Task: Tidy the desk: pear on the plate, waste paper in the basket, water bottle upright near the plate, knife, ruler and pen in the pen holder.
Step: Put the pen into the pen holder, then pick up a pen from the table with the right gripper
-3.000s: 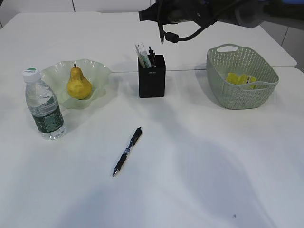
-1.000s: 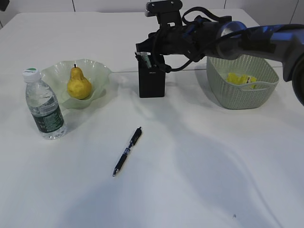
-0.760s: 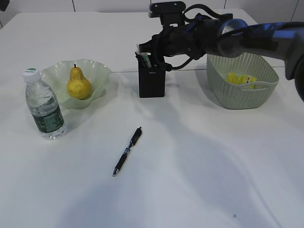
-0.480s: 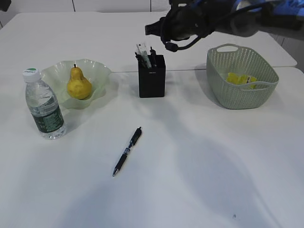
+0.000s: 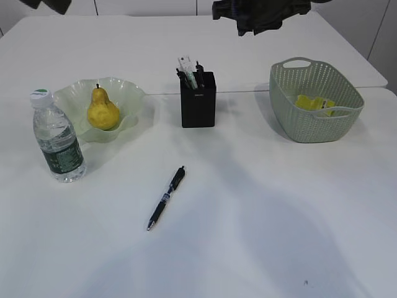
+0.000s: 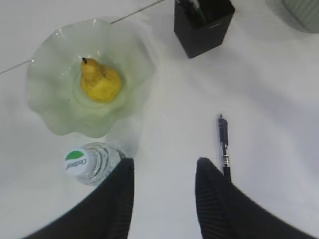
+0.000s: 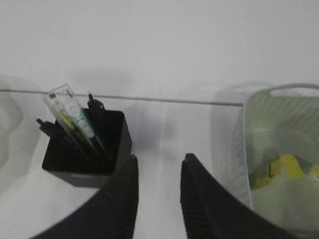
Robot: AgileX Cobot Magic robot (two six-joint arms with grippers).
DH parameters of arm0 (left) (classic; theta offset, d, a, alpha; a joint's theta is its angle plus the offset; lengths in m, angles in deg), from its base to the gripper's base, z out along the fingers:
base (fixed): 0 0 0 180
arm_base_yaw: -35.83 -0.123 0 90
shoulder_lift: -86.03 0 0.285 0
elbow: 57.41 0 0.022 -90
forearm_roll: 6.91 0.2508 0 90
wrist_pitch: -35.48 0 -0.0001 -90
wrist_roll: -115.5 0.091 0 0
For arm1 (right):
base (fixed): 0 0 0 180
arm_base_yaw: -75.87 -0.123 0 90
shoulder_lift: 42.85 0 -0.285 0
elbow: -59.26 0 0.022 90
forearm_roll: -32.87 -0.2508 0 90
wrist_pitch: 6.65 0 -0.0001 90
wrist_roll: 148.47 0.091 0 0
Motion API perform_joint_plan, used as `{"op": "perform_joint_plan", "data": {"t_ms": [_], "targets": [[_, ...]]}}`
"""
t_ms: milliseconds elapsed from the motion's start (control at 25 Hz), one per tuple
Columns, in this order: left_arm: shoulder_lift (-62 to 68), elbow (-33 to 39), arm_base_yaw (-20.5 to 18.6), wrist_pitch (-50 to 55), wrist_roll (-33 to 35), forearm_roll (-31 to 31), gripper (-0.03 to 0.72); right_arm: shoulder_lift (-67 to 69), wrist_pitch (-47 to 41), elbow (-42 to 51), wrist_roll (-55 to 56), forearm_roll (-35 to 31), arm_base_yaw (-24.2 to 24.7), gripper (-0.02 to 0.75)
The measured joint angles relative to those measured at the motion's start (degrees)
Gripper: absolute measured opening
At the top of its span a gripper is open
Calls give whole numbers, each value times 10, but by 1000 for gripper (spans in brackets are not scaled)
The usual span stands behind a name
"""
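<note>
The yellow pear (image 5: 102, 110) lies in the wavy pale-green plate (image 5: 130, 94); both show in the left wrist view, pear (image 6: 101, 82) and plate (image 6: 60, 117). The water bottle (image 5: 57, 138) stands upright left of the plate. A black pen (image 5: 166, 197) lies on the table, also in the left wrist view (image 6: 223, 141). The black pen holder (image 5: 198, 102) holds the transparent ruler (image 7: 70, 110) and dark items. Yellow waste paper (image 5: 315, 103) lies in the grey-green basket (image 5: 304, 133). My left gripper (image 6: 163, 162) is open, high above the table. My right gripper (image 7: 158, 158) is open and empty above the pen holder and basket.
A seam between two tables (image 5: 248, 90) runs behind the pen holder. The right arm (image 5: 260, 12) is at the top edge of the exterior view. The left arm (image 5: 49, 4) shows at the top left corner.
My right gripper was down at the pen holder's top, then lifted up and away to the top edge. The ruler stays in the holder. The pen on the table has not moved.
</note>
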Motion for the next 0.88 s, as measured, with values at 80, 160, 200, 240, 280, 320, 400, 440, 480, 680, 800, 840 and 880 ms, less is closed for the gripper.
{"op": "perform_joint_plan", "data": {"t_ms": [80, 160, 200, 240, 280, 320, 400, 440, 480, 680, 800, 840, 880], "targets": [[0, 0, 14, -8, 0, -7, 288, -14, -46, -1, -39, -18, 0, 248], [1, 0, 21, -16, 0, -20, 289, -26, -100, -4, -72, -29, 0, 248], [4, 0, 20, -19, 0, -27, 289, -32, -123, -5, -83, -32, 0, 248], [5, 0, 21, -22, 0, -32, 290, -40, -147, -6, -93, -33, 0, 248], [7, 0, 21, -25, 0, -41, 290, -45, -179, -6, -99, -36, 0, 248], [9, 0, 21, -26, 0, -47, 290, -50, -200, -6, -103, -36, 0, 248], [11, 0, 21, -27, 0, -54, 290, -58, -238, -6, -115, -36, 0, 248], [14, 0, 21, -27, 0, -55, 293, -62, -247, -6, -121, -38, 0, 248], [15, 0, 23, -27, 0, -55, 298, -64, -250, -6, -132, -40, 0, 248], [18, 0, 25, -28, 0, -59, 350, -93, -259, 11, -162, -101, 0, 247], [18, 0, 26, -27, 0, -60, 361, -130, -259, 45, -168, -119, 2, 247], [18, 0, 26, -26, 0, -65, 363, -144, -259, 60, -168, -121, 5, 247], [18, 0, 26, -25, 0, -65, 363, -164, -259, 81, -168, -122, 9, 247]]}}
